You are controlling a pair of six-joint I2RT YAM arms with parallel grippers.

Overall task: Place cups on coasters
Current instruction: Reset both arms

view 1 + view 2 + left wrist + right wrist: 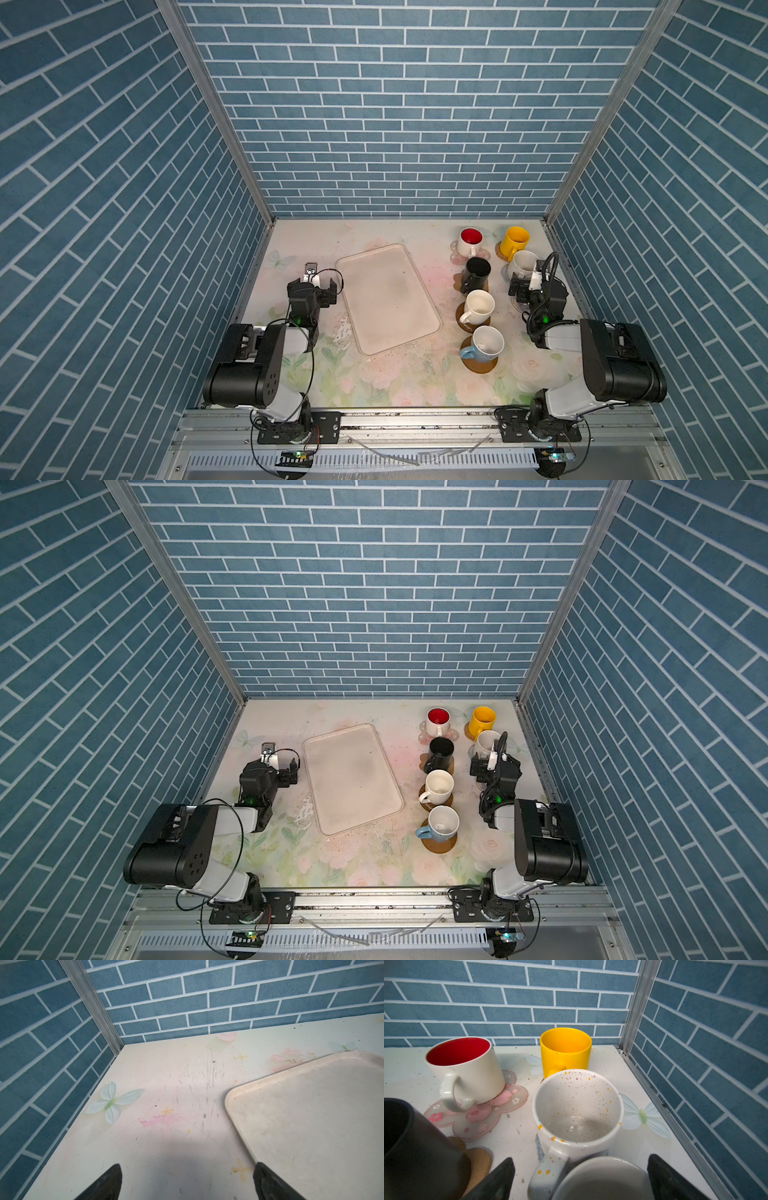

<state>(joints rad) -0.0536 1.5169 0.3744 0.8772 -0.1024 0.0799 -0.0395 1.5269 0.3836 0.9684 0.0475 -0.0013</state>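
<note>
Nearest, the right gripper (581,1157) is released, jaws either side of a pale cup (602,1178) at the table's (395,386) 3 o'clock. The red-lined cup (467,1072) sits on the pink flower coaster (481,1120) at 1 o'clock. The left gripper (187,1164), also released, hovers at 9 o'clock.

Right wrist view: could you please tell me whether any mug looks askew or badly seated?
The white ceramic mug with the red inside sits off-centre on the translucent pink flower-shaped coaster, pushed toward its far petals, leaving the handle-side petals bare. It seems to lean, though the wide lens may cause that. Nothing is spilled.
</note>
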